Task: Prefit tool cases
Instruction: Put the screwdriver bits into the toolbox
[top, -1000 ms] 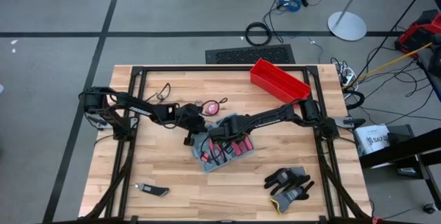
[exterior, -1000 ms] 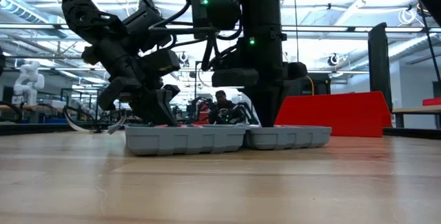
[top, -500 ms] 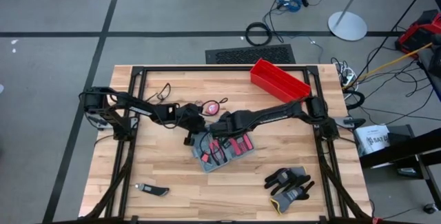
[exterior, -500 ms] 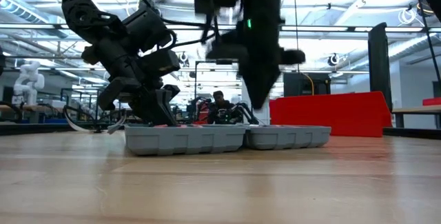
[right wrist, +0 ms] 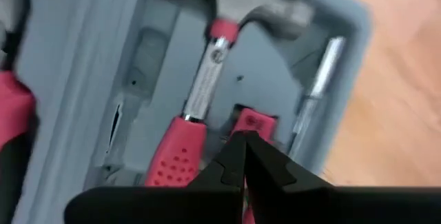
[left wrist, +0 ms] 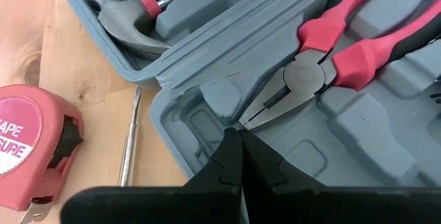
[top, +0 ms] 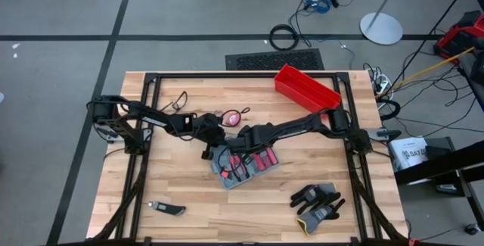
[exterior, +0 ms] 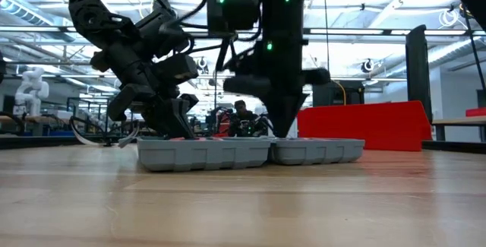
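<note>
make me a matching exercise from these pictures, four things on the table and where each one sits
Things
1. tool case
2. red bin
3. gloves
4. tape measure

Places
A. on the near right part of the table, clear of both arms
B. at the far edge of the table, right of centre
C. on the wood beside the open case, next to a loose metal shaft
D. lying open mid-table, with both grippers over it

Pairs: 1-D, 2-B, 3-A, 4-C
</note>
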Controlling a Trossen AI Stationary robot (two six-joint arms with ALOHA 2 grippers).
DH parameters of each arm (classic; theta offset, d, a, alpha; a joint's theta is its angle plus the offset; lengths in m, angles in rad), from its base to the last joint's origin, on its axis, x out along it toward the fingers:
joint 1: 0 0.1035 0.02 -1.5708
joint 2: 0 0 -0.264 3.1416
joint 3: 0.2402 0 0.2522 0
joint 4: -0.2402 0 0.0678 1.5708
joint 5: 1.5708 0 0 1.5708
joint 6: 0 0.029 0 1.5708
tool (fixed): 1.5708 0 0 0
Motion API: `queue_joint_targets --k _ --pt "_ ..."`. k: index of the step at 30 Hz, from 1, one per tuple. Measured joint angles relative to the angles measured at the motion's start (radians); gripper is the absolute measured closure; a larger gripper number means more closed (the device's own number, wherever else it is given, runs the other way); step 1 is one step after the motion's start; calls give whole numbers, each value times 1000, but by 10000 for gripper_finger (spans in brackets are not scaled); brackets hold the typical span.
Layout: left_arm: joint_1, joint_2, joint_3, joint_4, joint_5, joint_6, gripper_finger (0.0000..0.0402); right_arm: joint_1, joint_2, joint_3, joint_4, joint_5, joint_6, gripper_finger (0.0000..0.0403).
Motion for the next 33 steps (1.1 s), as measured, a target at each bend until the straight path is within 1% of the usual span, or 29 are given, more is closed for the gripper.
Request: queue_joint_targets --k 6,10,13,17,20,29,33 --pt "0 0 0 0 1 0 402 -3 50 6 4 -21 -14 403" --pt "0 0 0 0 1 0 402 -7 64 4 41 -46 -46 403" --pt "0 0 -1 -7 1 0 401 -5 48 2 58 -24 -53 403" --pt "0 0 -1 -5 2 0 402 -7 0 19 5 25 -16 403" --pt "0 0 0 -1 4 -1 402 -9 -46 26 -2 64 -15 403" --pt "0 0 1 -4 4 -1 402 -17 -5 25 -57 56 -23 403" --pt "0 0 1 -7 4 -2 402 -24 10 13 -57 29 -23 403"
